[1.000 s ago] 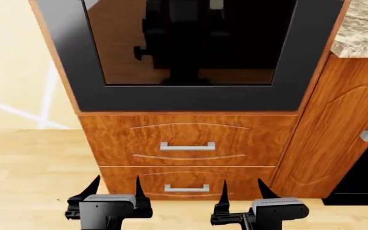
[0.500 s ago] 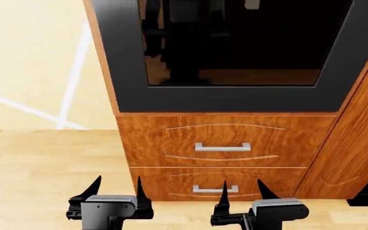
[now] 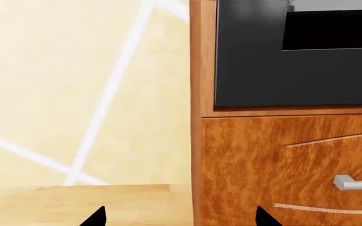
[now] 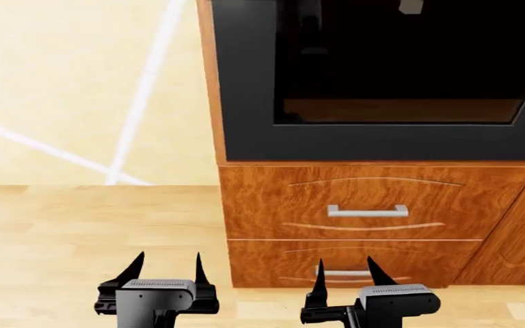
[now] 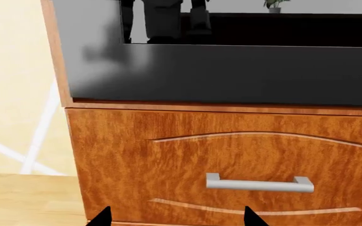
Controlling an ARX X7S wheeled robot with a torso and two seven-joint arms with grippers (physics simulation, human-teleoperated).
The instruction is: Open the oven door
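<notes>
The oven door [image 4: 381, 140], a matte black frame around a dark reflective glass window, fills the upper right of the head view and stands shut. Its lower frame also shows in the left wrist view as the oven door [image 3: 294, 75] and in the right wrist view as the oven door [image 5: 225, 75]. No handle on it is in view. My left gripper [image 4: 167, 268] hangs low at the front, open and empty, left of the cabinet edge. My right gripper [image 4: 344, 271] is open and empty, low in front of the bottom drawer.
Two wooden drawers [image 4: 372, 205] with silver handles [image 4: 368, 212] sit under the oven. A wooden cabinet side [image 4: 522, 239] adjoins at the right. Pale wall [image 4: 80, 89] with white lines lies to the left, wooden floor [image 4: 89, 232] below.
The view has shifted left: the oven and drawers have slid toward the right of the head view, and more wall shows. Both grippers keep their places and stay open.
</notes>
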